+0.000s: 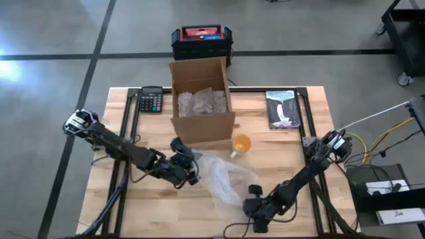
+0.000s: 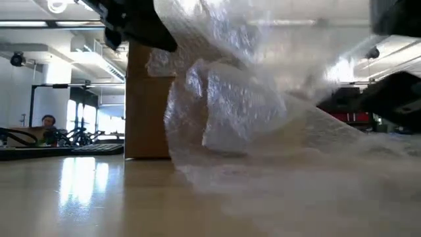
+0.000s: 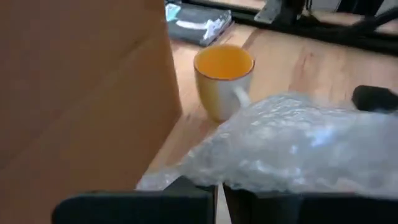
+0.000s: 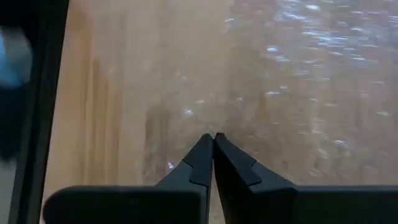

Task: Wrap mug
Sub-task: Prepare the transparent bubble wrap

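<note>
Two dark robot arms work over a wooden tabletop [image 1: 279, 143]. A yellow mug [image 1: 241, 144] stands upright near the tabletop's middle, just beside the front wall of an open cardboard box [image 1: 201, 99], not yet wrapped. A crumpled sheet of bubble wrap [image 1: 222, 174] lies between the mug and the front edge. The left gripper [image 1: 186, 167] is pinched on the sheet's left end, lifting it slightly. The right gripper [image 1: 253, 201], near the front edge, has its fingers pressed together at the sheet's edge, though whether they hold any film is unclear. Pulling the sheet toward the mug could likely knock it over, or the thin film could slip free.
</note>
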You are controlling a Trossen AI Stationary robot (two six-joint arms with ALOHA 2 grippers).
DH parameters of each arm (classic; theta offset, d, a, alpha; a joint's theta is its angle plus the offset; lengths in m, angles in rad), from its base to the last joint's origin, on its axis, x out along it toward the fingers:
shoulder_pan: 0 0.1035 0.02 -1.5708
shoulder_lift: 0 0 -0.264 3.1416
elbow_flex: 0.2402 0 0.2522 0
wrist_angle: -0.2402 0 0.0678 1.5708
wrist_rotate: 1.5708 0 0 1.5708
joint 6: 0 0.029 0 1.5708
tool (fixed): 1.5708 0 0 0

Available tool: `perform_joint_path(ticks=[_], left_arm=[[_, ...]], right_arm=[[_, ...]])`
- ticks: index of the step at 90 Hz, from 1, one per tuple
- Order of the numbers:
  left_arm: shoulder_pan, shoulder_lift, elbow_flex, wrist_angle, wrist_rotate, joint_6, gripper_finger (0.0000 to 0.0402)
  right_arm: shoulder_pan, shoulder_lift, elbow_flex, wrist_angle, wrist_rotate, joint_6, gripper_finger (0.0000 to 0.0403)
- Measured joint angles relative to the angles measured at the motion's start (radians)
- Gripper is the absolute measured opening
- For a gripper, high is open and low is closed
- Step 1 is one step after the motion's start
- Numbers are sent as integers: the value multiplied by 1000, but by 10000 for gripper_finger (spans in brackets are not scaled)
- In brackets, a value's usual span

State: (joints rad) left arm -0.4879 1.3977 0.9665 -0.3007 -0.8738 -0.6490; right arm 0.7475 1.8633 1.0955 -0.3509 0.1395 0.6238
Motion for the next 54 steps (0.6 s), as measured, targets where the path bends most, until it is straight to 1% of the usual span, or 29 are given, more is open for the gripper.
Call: perform_joint_path(ticks=[13,19,30,38,43,54], left_arm=[[-9,-57,0,-44,-135,-18,0],[-5,-75,0,-92,-158,-40,0],[2,-87,-2,-200,-155,-131,0],[-1,-86,-12,-260,-111,-207,0],[-2,-86,-24,-298,-62,-266,0],[-3,-86,-66,-350,64,-383,0]], right_arm=[[-11,-1,96,-210,11,-72,0],[-20,-1,113,-227,20,-102,0],[-21,1,108,-209,92,-109,0],[-21,2,84,-181,88,-102,0],[-19,3,64,-165,69,-80,0],[-7,4,49,-172,-20,-36,0]])
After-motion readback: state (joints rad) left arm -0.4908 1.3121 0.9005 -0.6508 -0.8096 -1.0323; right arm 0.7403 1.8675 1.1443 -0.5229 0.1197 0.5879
